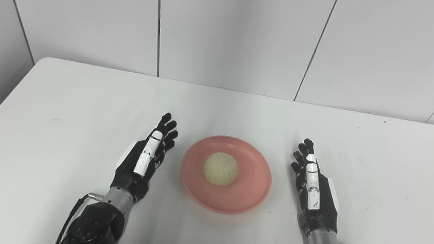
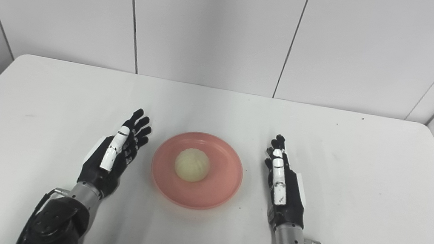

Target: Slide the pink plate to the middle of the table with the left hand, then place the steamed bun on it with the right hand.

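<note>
Pink plate [image 1: 226, 174] mid white table [image 1: 71, 117], steamed bun [image 1: 220, 168] sitting on it. Left hand [image 1: 145, 158] & right hand [image 1: 312, 188] flank plate, both w/ fingers extended, holding nothing, not touching it.

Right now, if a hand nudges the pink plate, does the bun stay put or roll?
Probably stays: the steamed bun looks domed with a flat base, sitting mid-plate. The pink plate has a raised rim, likely catching any slide. The plate looks smooth on a smooth table, so it should slide easily; push gently.
</note>
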`<state>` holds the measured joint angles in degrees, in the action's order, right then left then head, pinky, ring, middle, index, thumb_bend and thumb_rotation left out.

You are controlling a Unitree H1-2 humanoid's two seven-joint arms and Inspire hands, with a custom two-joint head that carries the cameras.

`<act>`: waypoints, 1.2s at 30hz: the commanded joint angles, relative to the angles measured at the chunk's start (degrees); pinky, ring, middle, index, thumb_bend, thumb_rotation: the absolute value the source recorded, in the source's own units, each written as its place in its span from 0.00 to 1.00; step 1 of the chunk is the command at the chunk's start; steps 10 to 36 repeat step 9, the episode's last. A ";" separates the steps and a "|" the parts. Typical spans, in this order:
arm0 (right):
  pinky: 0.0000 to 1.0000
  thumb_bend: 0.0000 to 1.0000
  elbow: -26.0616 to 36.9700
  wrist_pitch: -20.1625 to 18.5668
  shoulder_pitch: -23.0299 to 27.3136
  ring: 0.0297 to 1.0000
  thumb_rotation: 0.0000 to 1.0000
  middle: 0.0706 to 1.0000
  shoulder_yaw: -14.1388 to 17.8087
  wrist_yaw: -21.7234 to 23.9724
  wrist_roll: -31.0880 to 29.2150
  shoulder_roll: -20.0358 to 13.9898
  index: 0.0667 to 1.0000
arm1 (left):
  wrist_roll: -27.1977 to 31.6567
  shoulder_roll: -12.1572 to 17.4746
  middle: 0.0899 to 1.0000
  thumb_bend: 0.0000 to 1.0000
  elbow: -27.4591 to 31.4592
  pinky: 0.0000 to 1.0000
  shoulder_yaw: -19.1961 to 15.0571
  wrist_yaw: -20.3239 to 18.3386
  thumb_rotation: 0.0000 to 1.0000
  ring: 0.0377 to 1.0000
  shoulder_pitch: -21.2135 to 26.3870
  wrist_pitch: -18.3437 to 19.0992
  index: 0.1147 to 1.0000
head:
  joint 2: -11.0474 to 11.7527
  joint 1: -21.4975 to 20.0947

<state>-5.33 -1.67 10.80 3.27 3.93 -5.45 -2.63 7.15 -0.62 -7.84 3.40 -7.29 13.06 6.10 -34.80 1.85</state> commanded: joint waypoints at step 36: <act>0.99 0.22 -2.87 0.89 -1.22 0.98 1.00 0.99 -0.79 0.42 0.03 0.01 1.00 | -0.90 0.25 0.99 0.41 -1.44 0.99 0.78 0.18 1.00 0.98 -2.31 4.90 1.00 | 0.01 0.24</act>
